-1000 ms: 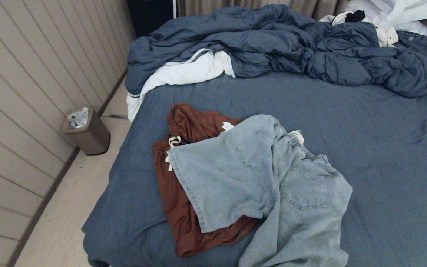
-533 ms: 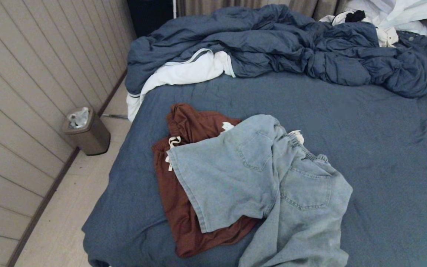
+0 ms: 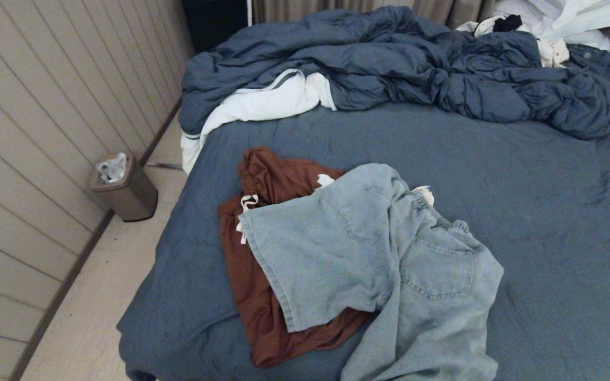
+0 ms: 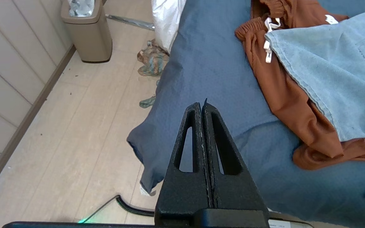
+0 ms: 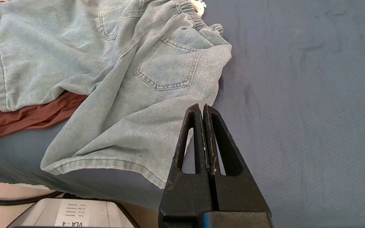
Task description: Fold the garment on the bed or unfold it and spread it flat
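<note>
Two garments on my bed (image 3: 548,211) — denim shorts (image 3: 379,264) over rust shorts (image 3: 262,286); bin (image 3: 125,190) holds crumpled plastic; left gripper (image 4: 202,104), right gripper (image 5: 201,107) closed, empty.

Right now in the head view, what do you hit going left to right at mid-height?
Panelled wall → trash bin → strip of floor → brown shorts → light-blue denim shorts → bare blue sheet of the bed.

Home bedroom — rumpled bed (image 3: 548,222)
</note>
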